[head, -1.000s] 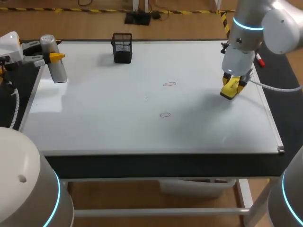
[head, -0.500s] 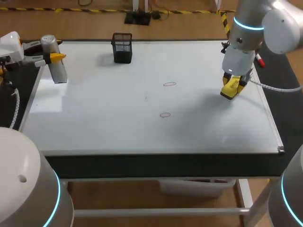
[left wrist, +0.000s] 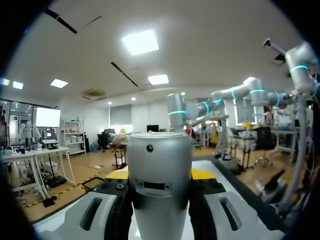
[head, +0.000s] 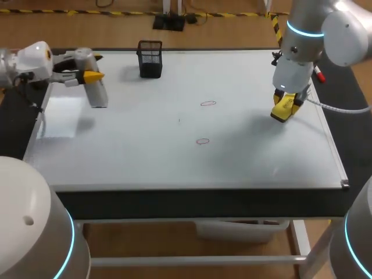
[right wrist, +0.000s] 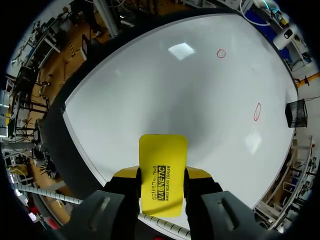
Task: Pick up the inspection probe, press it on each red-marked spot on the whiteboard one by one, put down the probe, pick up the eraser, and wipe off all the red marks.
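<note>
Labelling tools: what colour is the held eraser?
Yellow; the eraser shows best in the right wrist view.

The left pincer [left wrist: 160, 175] grips the inspection probe [left wrist: 160, 155] between its two fingers, whose black inner faces press against it from three o'clock and nine o'clock. The probe is a smooth silver-grey cylinder standing roughly upright across the fingers. Its camera-facing side has a small dark dot near the top and a rectangular slot lower down. The yellow fingertips [left wrist: 116, 174] peek out on either side behind the cylinder. At about two o'clock past the pincer, a pale strip of whiteboard [left wrist: 220, 172] with a dark edge shows.
</note>
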`<state>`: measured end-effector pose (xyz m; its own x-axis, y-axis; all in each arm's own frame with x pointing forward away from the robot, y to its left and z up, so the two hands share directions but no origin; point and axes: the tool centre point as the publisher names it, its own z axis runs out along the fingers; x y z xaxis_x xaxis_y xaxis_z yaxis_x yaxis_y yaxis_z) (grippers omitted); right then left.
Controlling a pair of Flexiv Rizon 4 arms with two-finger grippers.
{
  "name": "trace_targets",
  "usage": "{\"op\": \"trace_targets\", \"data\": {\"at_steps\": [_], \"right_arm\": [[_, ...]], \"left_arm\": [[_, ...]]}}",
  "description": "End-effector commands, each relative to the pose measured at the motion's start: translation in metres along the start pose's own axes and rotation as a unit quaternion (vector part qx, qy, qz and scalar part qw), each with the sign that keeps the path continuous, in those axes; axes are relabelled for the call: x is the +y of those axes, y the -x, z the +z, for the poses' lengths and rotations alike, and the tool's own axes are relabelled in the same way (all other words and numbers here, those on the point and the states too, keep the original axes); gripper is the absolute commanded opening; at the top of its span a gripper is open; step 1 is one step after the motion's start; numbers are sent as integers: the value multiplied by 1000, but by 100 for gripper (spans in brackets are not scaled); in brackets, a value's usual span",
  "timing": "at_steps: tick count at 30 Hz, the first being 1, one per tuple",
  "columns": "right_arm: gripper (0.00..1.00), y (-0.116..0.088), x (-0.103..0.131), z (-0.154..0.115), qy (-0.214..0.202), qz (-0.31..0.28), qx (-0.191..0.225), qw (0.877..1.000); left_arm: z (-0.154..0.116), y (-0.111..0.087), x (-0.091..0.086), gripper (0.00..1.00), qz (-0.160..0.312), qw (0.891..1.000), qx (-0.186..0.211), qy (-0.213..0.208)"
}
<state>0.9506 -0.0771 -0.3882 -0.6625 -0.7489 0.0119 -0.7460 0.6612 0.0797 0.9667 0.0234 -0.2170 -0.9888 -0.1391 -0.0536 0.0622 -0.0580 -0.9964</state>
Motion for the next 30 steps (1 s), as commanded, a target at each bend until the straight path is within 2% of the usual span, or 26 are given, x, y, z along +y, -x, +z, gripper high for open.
{"op": "trace_targets", "data": {"at_steps": [1, 14, 20, 30], "right_arm": [[0, 0, -1, 0, -1, -1, 1, 1000], [0, 0, -1, 0, -1, -1, 1, 1000], [0, 0, -1, 0, -1, -1, 1, 1000], [0, 0, -1, 0, -1, -1, 1, 1000]], "left_arm": [[30, 1, 4, 0, -7, 1000, 20, -9], [139, -21, 10, 0, -20, 995, 92, -16], [182, -27, 13, 0, -24, 994, 106, -21], [242, -31, 22, 0, -31, 994, 108, -10]]}}
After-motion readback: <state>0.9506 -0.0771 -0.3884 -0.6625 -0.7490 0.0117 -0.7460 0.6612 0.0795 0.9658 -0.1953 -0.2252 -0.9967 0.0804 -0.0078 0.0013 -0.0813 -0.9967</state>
